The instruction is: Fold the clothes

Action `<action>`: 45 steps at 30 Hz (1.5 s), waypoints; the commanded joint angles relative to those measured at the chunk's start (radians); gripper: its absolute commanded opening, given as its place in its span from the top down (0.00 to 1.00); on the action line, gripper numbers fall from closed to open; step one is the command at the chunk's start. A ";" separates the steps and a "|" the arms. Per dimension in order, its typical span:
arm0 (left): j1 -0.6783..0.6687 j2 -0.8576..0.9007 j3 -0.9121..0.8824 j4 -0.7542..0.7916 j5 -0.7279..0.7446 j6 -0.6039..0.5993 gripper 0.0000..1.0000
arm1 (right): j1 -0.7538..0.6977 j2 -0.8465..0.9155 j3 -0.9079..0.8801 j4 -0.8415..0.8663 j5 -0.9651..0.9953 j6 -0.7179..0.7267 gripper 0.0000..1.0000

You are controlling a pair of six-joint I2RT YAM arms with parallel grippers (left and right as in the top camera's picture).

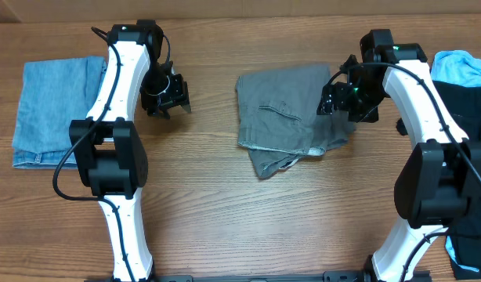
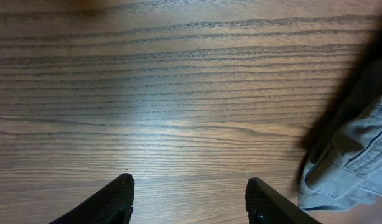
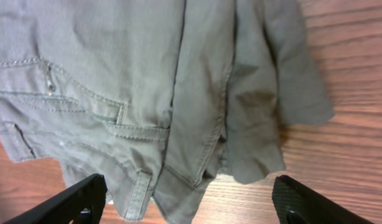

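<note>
Grey shorts [image 1: 291, 117] lie rumpled, apparently folded once with hems poking out, directly beneath the right gripper [image 3: 191, 205], jaws spread and empty, and well right of the left gripper [image 2: 188, 202], likewise spread and empty; neatening folds remain.

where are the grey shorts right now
In the overhead view the grey shorts lie just right of centre, their right edge under the right gripper; the blue denim is far off to the left.
</note>
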 commanded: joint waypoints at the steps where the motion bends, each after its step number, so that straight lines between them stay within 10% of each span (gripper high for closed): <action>1: 0.001 -0.006 -0.003 -0.003 0.020 0.025 0.39 | 0.006 -0.009 -0.042 0.044 0.044 0.004 0.15; 18: 0.002 -0.006 -0.003 -0.018 0.030 0.025 0.39 | 0.029 -0.009 -0.213 0.191 0.021 -0.008 0.26; 21: 0.001 -0.006 -0.003 -0.017 0.030 0.024 0.39 | 0.029 -0.009 -0.213 0.191 0.009 -0.007 0.76; 24: 0.001 -0.006 -0.003 -0.018 0.030 0.024 0.39 | 0.029 -0.010 -0.211 0.189 0.002 -0.007 0.90; 45: 0.001 -0.006 -0.003 -0.017 0.089 0.034 0.42 | 0.029 -0.041 0.079 0.014 0.134 -0.008 0.96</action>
